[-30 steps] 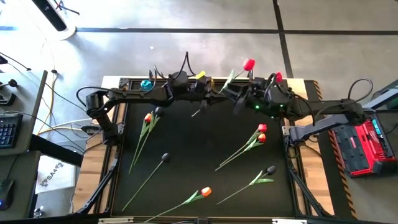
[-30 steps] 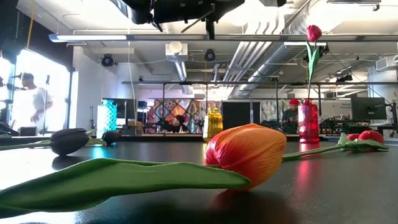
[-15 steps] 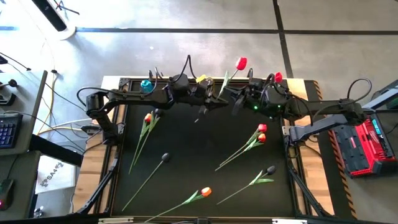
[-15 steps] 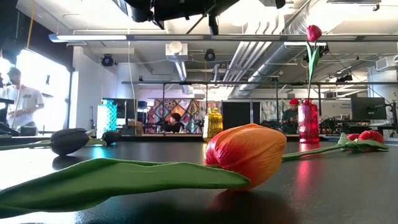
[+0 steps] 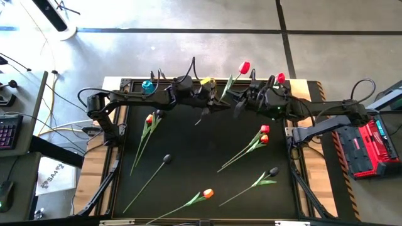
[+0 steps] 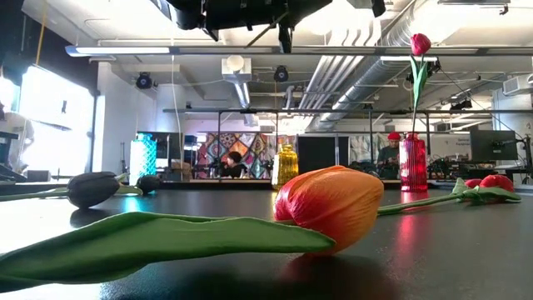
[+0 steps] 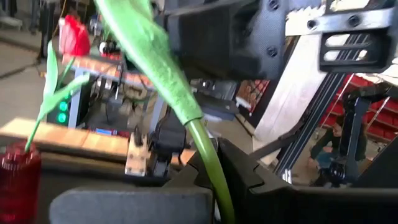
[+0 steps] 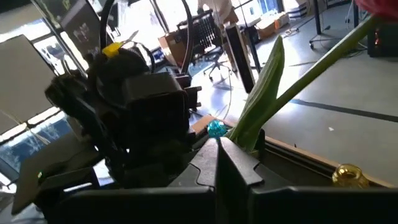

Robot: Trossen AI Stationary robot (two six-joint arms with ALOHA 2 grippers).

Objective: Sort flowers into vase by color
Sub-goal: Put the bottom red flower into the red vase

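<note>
Step in hand: a handover of one red-headed artificial tulip on a long green stem (image 5: pixel 233 76), carried in the air above the table's far edge, near its middle.
Left gripper (image 5: pixel 217 100): closed tight on the tulip's stem, which runs up between its dark fingers in the left wrist view.
Right gripper (image 5: pixel 240 100): closed too, jaws pinched together with the same stem and its leaf rising from between them in the right wrist view; both grippers meet close together over the far edge.
Red glass vase (image 6: pixel 412 163): stands at the far edge toward the right corner, already holding one red tulip (image 6: pixel 419 43) upright.
Yellow glass vase (image 6: pixel 286 165): far edge, near the middle, no flower in it.
Blue vase (image 6: pixel 143 161): far edge toward the left corner, no flower in it.
Tulips left on the table: an orange one (image 5: pixel 207 193) near the front edge, black ones (image 5: pixel 167 159) mid-table, red ones (image 5: pixel 264 134) toward the right edge.
Next move calls for: probably the left gripper letting go, so the right arm alone can carry the stem to the red vase and lower it in upright.
</note>
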